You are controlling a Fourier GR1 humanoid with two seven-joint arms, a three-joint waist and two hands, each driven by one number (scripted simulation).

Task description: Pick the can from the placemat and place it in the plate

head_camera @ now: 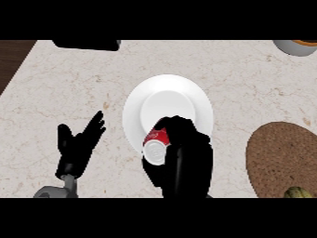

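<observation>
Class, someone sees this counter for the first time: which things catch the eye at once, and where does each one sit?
The white plate stands out mid-counter, with the right hand curled round a red and white can over the plate's near rim. To the right lies a round brown placemat, and the left hand rests open at the lower left, fingers up.

You see the red-and-white can (155,145) tilted on its side, silver end toward you, over the near rim of the white round plate (168,100). The brown woven placemat (287,155) lies well right of it.
</observation>
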